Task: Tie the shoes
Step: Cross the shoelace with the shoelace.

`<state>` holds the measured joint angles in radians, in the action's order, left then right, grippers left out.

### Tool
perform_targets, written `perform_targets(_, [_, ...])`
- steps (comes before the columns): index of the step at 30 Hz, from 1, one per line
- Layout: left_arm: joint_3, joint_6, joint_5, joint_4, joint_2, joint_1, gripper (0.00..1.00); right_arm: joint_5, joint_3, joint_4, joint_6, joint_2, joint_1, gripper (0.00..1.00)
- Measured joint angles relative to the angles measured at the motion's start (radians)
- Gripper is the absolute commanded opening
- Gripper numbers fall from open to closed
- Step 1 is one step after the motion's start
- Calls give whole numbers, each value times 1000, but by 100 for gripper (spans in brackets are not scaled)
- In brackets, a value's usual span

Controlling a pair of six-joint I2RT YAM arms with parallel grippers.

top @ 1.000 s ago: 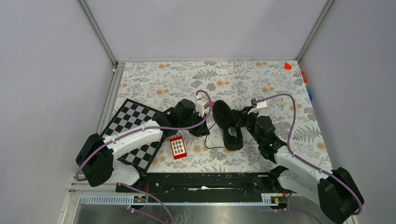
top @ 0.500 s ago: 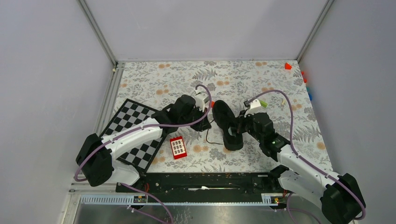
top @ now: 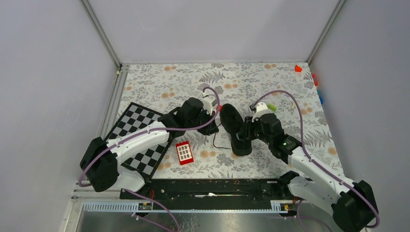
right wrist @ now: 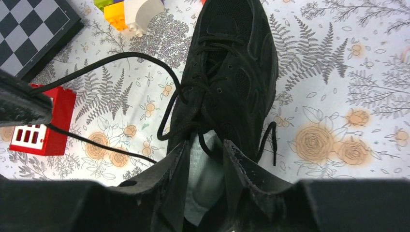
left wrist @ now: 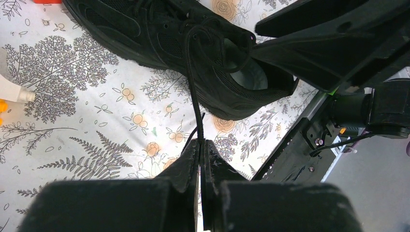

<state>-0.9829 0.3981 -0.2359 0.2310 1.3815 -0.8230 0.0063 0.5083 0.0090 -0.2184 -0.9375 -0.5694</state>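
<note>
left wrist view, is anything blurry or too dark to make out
Left wrist: the left pincer in the foreground is soft, the shoe and lace sharp. Right wrist: the right pincer is blurred too. Top external: even light, no glare.

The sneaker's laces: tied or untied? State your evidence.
Untied: one lace runs from the sneaker into the shut left gripper; another end lies loose beside it.

A red gridded block (top: 184, 152) lies just right of the chessboard (top: 131, 121) on the fern-patterned table (top: 164, 84). A small red piece (top: 298, 68) sits well apart, far right.
</note>
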Motion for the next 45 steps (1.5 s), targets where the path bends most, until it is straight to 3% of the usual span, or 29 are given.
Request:
perform_targets(7, [0, -6, 1, 0, 0, 4, 0, -2, 83, -198, 53, 84, 0, 41])
perform_targets(9, [0, -6, 1, 0, 0, 5, 0, -10, 93, -227, 54, 95, 1, 46])
perform_targets(11, [0, -6, 1, 1, 0, 6, 0, -18, 97, -238, 55, 102, 1, 52])
perform_targets(15, [0, -10, 2, 4, 0, 8, 0, -53, 107, -240, 54, 94, 25, 55])
perform_targets(24, [0, -13, 6, 3, -1, 18, 0, -222, 162, -142, -49, -61, 256, 57])
perform_targets(32, [0, -13, 6, 0, -1, 19, 0, -280, 159, -314, -113, -10, 257, 59])
perform_targets(40, [0, -13, 5, -2, 0, 19, 0, -313, 79, -349, -193, -36, 257, 51])
perform_targets(42, [0, -13, 5, -4, 0, 19, 0, -333, 67, -344, -209, -63, 257, 42])
perform_targets(45, [0, -13, 5, -12, 0, 19, 0, -352, 64, -332, -221, -76, 258, 16])
